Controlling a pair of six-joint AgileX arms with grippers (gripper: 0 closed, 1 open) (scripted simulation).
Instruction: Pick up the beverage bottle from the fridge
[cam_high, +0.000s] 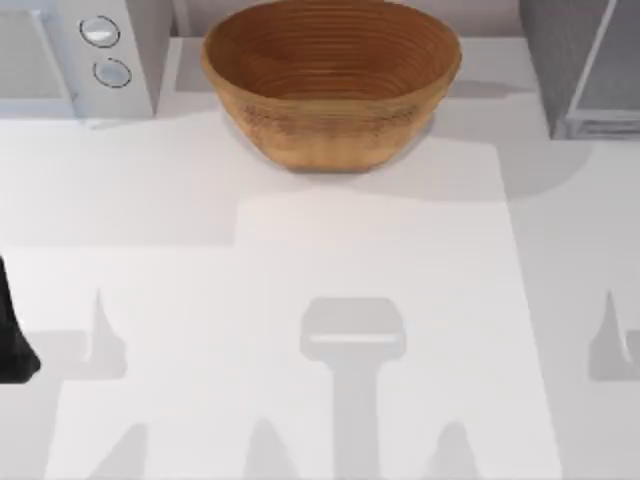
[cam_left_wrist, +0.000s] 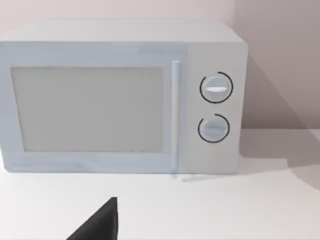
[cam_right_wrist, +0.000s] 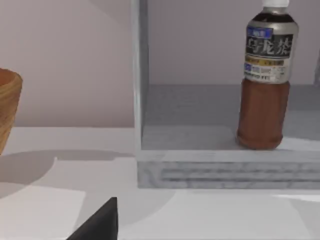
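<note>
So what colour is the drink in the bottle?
Reddish brown, below a grey label, on the beverage bottle standing in the fridge. The right wrist view shows it best.

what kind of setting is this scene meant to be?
Probably a rendered kitchen counter mock-up: a white microwave with two round knobs, a big woven brown bowl on the white table, and an open grey fridge holding an upright brown beverage bottle with a white cap.
</note>
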